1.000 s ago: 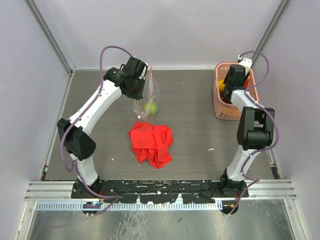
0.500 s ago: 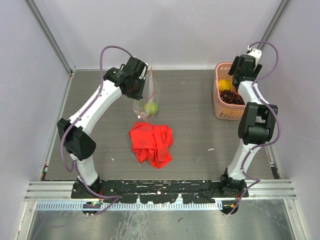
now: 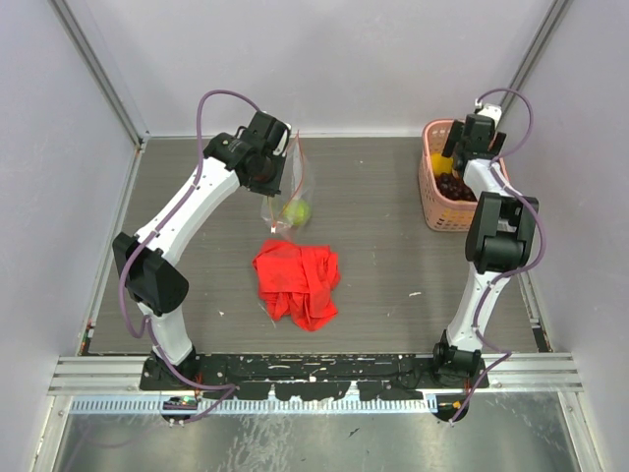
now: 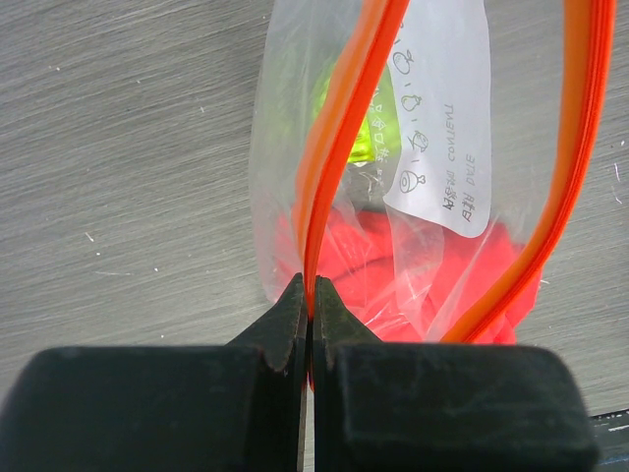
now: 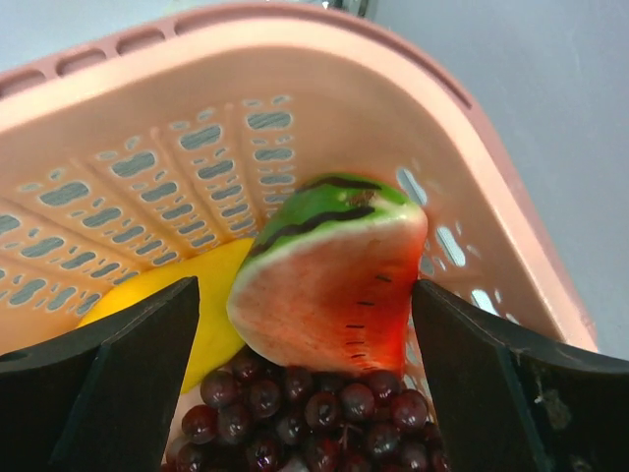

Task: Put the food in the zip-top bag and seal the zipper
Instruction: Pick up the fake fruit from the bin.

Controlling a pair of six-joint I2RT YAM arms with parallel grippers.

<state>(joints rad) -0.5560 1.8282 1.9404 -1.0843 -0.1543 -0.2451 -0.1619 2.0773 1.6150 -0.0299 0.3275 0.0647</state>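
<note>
Left fingers (image 4: 283, 329) pinched on orange zipper (image 4: 339, 147) of crinkly clear bag (image 4: 285, 118) — right fingers (image 5: 511, 393) wide apart, flanking glossy watermelon wedge (image 5: 334, 285)

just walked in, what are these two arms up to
The left arm holds up a clear crinkly plastic zip-top bag, jaws shut on its thin red-orange zipper strip; the mouth gapes, with a green toy fruit already inside. The right arm reaches into the pink slatted plastic basket, jaws open either side of a toy watermelon slice lying on a dark purple grape bunch. Nothing is gripped there yet.
</note>
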